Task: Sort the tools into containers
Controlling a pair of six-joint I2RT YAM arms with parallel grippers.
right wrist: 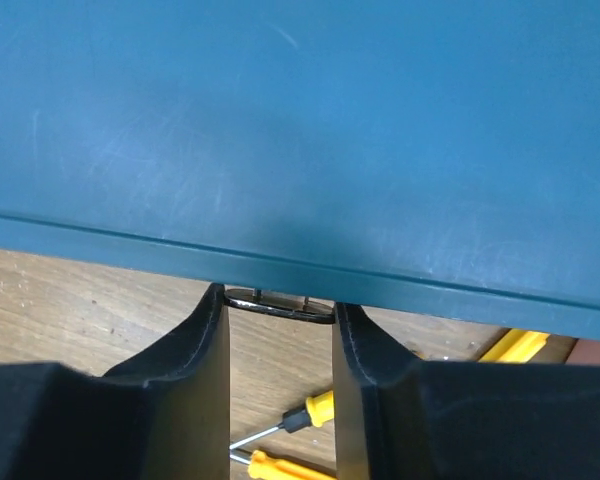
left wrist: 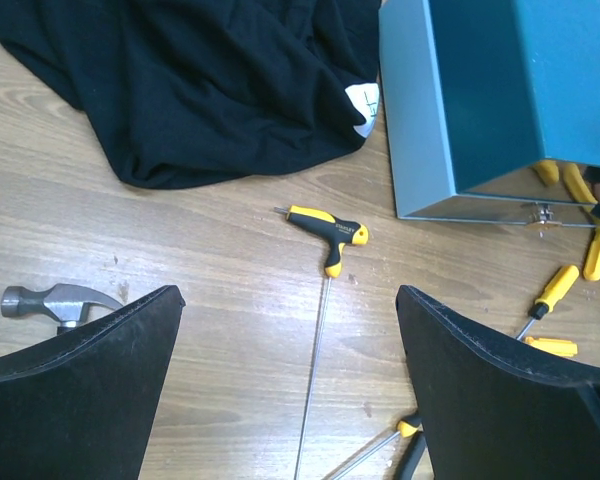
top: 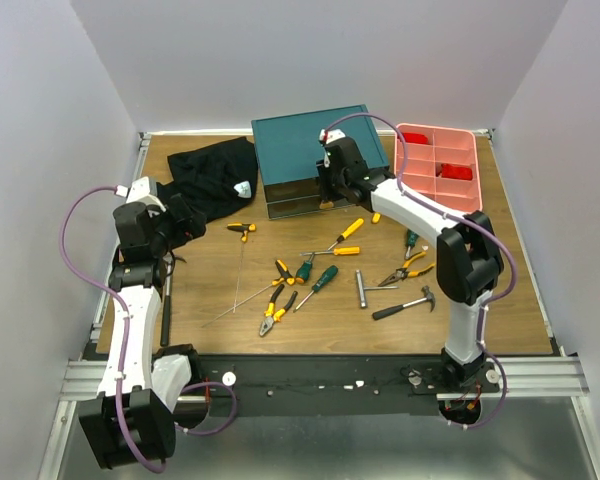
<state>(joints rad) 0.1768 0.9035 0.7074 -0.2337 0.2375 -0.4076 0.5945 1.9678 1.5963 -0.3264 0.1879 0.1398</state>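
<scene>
Right gripper [right wrist: 280,302] narrowed around the drawer handle [right wrist: 270,307] of the teal cabinet [top: 305,140], upper middle of the overhead view; can't tell if I'm gripping it. Left gripper [left wrist: 288,298] wide open, tools [top: 325,278] scattered mid-frame.

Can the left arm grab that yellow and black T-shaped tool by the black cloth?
Probably yes. The left gripper is open and faces the T-handled tool, which lies by itself on the table. The black cloth is beside it, not over it.
</scene>
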